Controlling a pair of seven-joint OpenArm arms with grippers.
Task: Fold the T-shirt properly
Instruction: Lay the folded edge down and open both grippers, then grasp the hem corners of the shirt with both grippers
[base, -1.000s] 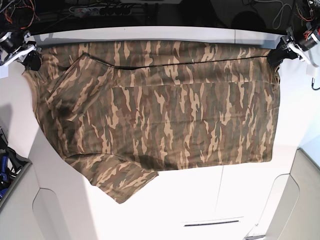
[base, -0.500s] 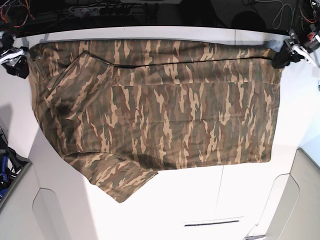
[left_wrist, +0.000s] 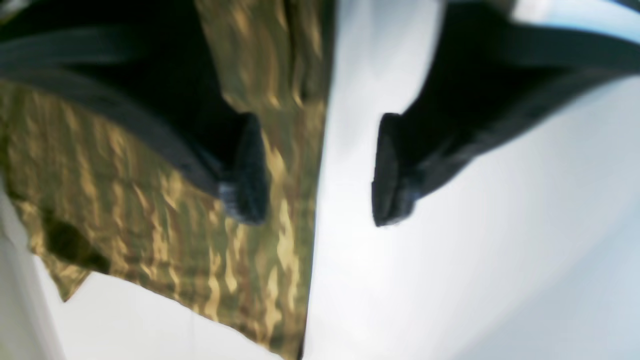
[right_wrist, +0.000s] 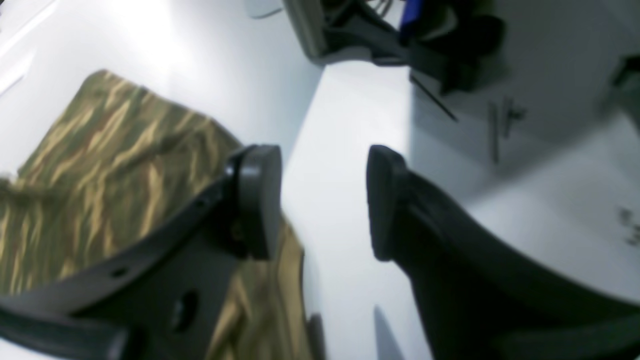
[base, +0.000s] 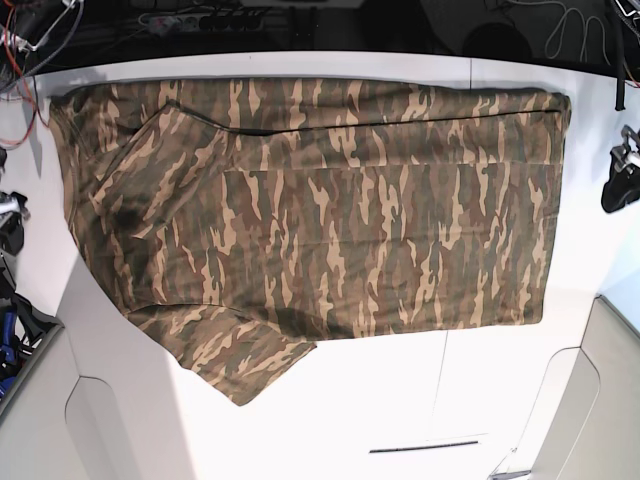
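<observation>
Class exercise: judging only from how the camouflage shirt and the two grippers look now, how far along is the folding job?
Done: the brown, tan and olive camouflage cloth T-shirt lies spread flat on the white table, its far edge straight.
In hand: nothing. The left gripper and right gripper are both open and empty, off the shirt's sides.
Left: one sleeve sticks out; apart from a fold line near the far edge, the folding is not yet done.

Both grippers let go of the far corners of the T-shirt (base: 320, 210). The left gripper (base: 618, 185) moved off to the left side and came nearer. The right gripper (base: 10, 222) moved off to the right side and came nearer. Both opened.
</observation>
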